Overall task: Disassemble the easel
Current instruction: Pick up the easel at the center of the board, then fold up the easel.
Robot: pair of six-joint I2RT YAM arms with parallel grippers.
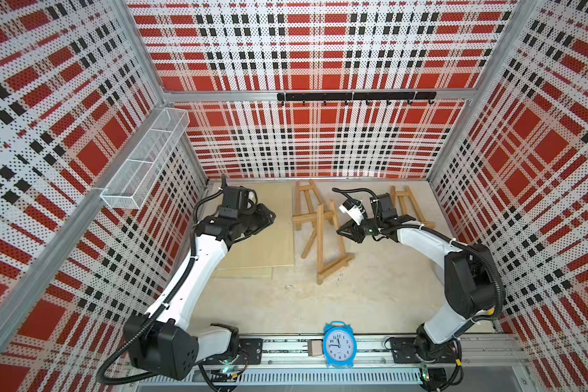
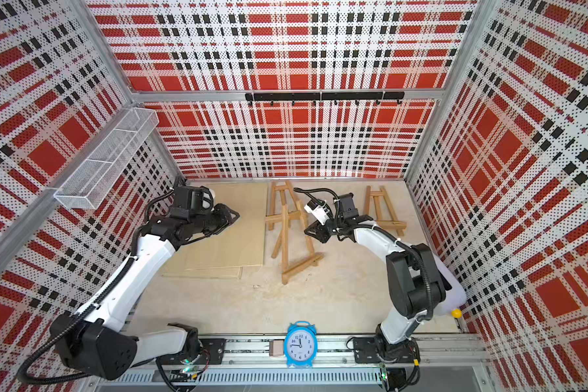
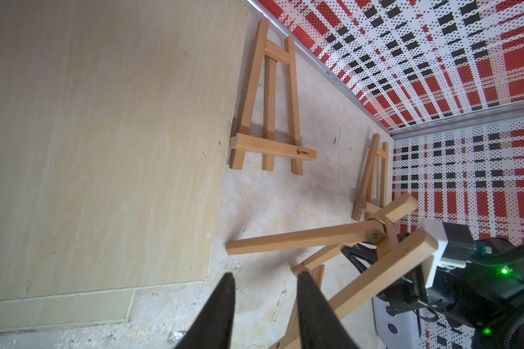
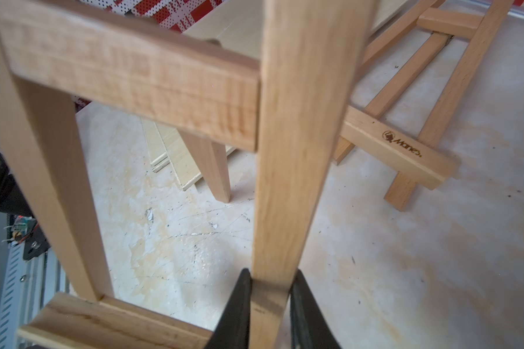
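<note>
easel (image 2: 285, 247): standing | right pincer (image 2: 307, 231): at its leg | left pincer (image 2: 235, 216): over board (image 2: 245, 244)

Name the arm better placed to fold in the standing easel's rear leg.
Left. The right gripper is shut on a front leg of the standing easel, likely steadying it. The left gripper is open, empty, and pointed toward the rear leg, which slants out toward it.

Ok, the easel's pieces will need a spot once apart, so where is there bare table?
Widest bare stretch: the front of the table, between the clock and the foot of the easel in the right gripper. The back is crowded: boards at the left, one flat easel mid-back, a second flat easel in the right corner.
</note>
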